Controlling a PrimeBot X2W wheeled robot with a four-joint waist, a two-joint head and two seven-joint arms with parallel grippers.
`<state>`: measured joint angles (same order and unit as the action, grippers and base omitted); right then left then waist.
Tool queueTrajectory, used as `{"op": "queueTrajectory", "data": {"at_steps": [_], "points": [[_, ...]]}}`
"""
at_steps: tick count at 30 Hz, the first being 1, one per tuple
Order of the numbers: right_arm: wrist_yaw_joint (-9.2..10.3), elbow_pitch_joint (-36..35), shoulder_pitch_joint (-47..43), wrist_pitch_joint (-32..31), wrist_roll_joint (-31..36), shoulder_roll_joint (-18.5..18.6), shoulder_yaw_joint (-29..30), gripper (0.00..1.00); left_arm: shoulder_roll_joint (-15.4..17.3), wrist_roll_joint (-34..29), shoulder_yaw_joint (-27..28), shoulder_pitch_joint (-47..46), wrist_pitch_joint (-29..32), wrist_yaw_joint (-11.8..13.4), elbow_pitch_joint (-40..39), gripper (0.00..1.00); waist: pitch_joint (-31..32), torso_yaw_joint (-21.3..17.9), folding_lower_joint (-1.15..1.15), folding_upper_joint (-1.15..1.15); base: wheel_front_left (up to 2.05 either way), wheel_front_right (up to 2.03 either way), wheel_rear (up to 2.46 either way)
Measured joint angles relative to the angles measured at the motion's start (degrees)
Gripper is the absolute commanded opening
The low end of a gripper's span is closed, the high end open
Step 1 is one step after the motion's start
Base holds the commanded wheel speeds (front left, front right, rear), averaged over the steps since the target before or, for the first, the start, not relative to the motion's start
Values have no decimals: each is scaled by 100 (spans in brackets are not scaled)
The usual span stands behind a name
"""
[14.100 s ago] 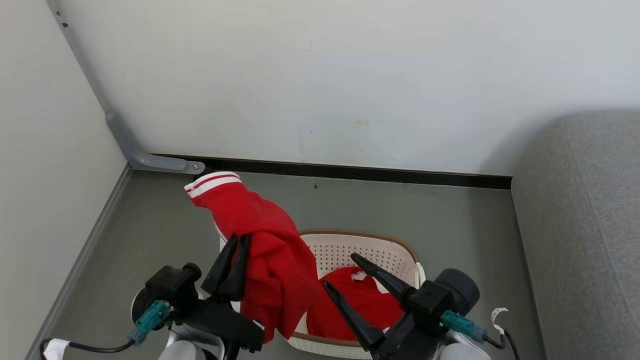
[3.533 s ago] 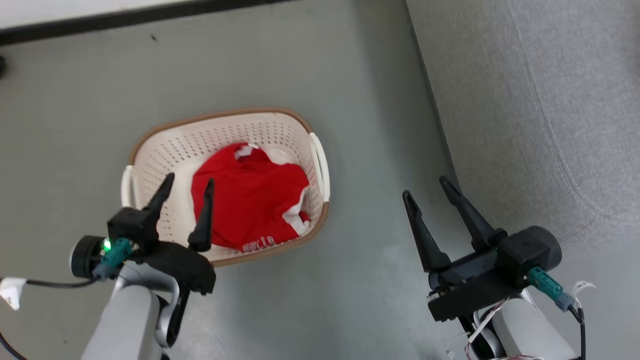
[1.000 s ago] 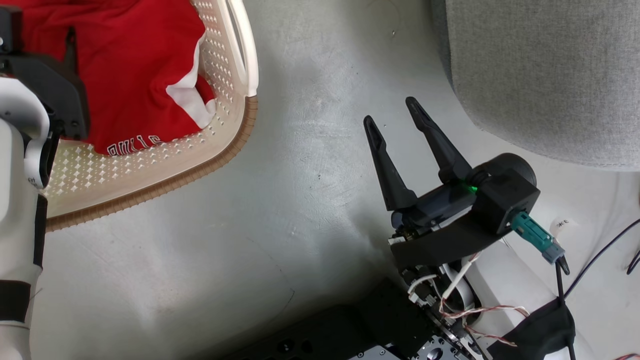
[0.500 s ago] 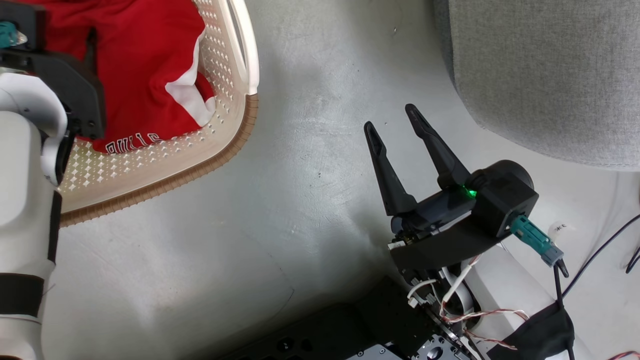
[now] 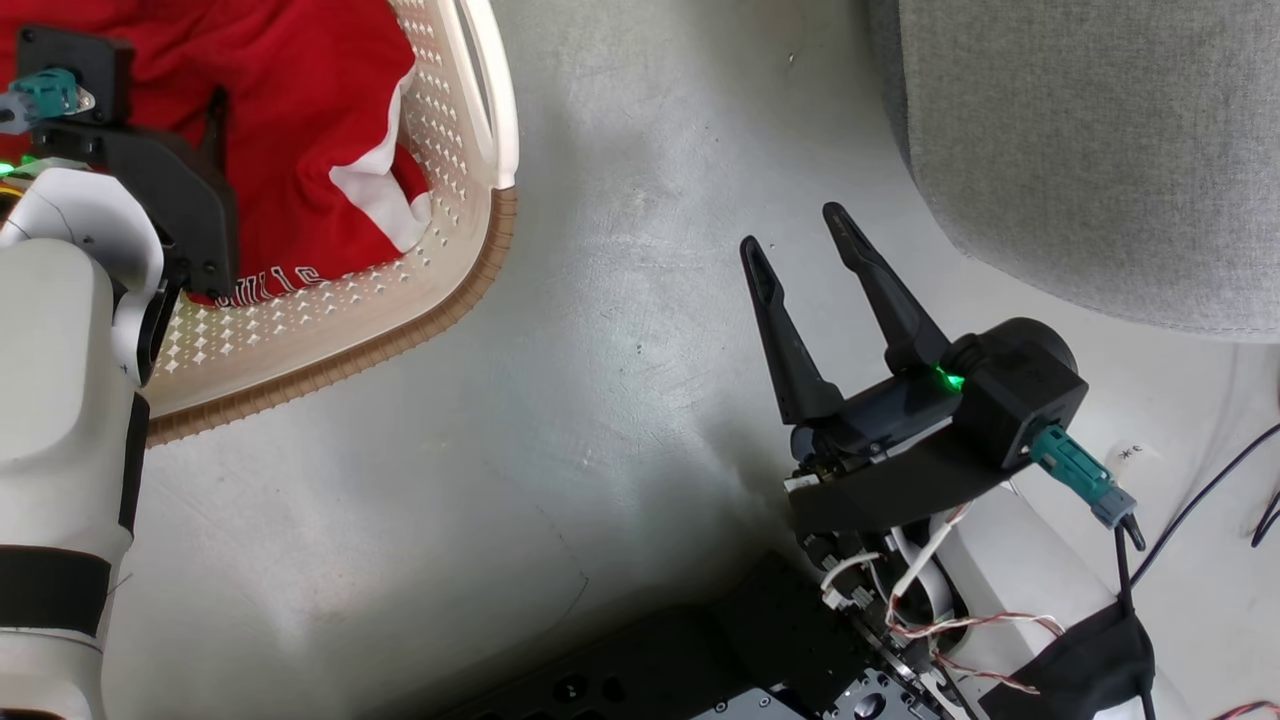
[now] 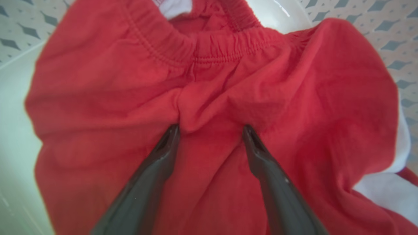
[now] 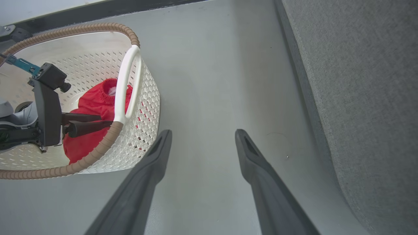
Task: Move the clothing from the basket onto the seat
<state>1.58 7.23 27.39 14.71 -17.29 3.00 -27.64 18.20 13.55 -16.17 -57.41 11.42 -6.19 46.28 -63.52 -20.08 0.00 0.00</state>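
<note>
Left pincer [image 6: 210,128] is spread wide, both tips pressed into the red clothing [image 6: 294,81] with a fold bunched between them, so I reckon this is the grab step. Next it needs to clamp down, lift the fabric clear of the basket [image 7: 147,98] around it, and carry it to the seat [image 7: 359,81] beside the wide, empty right pincer [image 7: 202,132].

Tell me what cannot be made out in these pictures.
- Head view: basket and clothing cut off by the top edge; lettering partly hidden by the left arm.
- Left wrist view: basket base hidden under the clothing.
- Head and right wrist views: seat cut off by the edges.
</note>
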Motion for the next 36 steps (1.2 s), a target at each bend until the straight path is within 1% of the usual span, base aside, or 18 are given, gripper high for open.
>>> {"op": "queueTrajectory", "data": {"at_steps": [1, 2, 4, 6, 7, 8, 16, 19, 20, 21, 22, 29, 36], "points": [[0, -2, 0, 0, 1, 0, 3, 100, 5, -1, -14, -1, -1, -35, 16, 88, 0, 0, 0, 0, 0, 0, 0], [0, -4, 0, 0, 1, 0, 7, 100, 11, -2, -33, -3, -1, -40, 34, 88, 0, 0, 0, 0, 0, 0, 0], [0, -15, 0, 0, 1, 0, 21, 100, 11, -7, -66, -6, -30, -40, 78, 77, 1, -1, 0, 0, 0, 0, 0], [0, -27, 0, 0, 1, -1, 35, 100, 5, -15, -93, -19, -52, -40, 114, 71, 1, -1, 0, 0, 0, 0, 0], [0, -33, -1, 0, 1, -1, 40, 100, 1, -19, -101, -30, -54, -40, 130, 58, 2, -2, 0, 0, 0, 0, 0], [0, -35, -1, 0, 1, -1, 43, 100, -5, -20, -111, -45, -75, -41, 146, 49, 2, -2, 0, 0, 0, 0, 0], [-5, -51, -7, 0, 18, -1, 92, 100, -41, -36, -149, -147, -168, -43, 241, 40, 1, -1, 0, 0, 0, 0, 0], [-7, -67, -16, 0, 19, -2, 129, 100, -44, -43, -157, -205, -218, -43, 299, 31, -2, 2, 0, 0, 0, 0, 0], [-7, -67, -22, 0, 19, -2, 149, 100, -48, -42, -151, -221, -261, -43, 310, 15, -3, 4, 0, 0, 0, 0, 0], [-8, -67, -30, 0, 20, -2, 170, 100, -57, -42, -144, -236, -298, -43, 325, 10, -5, 7, 0, 0, 0, 0, 0], [-8, -66, -37, 0, 20, -2, 186, 100, -67, -41, -126, -246, -327, -43, 338, 0, -6, 9, 0, 0, 0, 0, 0], [-32, -58, -24, 0, 20, -3, 183, 100, -41, -1, -47, -252, -550, -43, 467, 0, 46, 9, 0, 0, 0, 0, 0], [-81, 2, 74, 0, 20, -8, 235, 100, -75, 122, 88, -252, -895, -44, 469, 0, 156, 7, 0, 0, 0, 0, 0]]}}
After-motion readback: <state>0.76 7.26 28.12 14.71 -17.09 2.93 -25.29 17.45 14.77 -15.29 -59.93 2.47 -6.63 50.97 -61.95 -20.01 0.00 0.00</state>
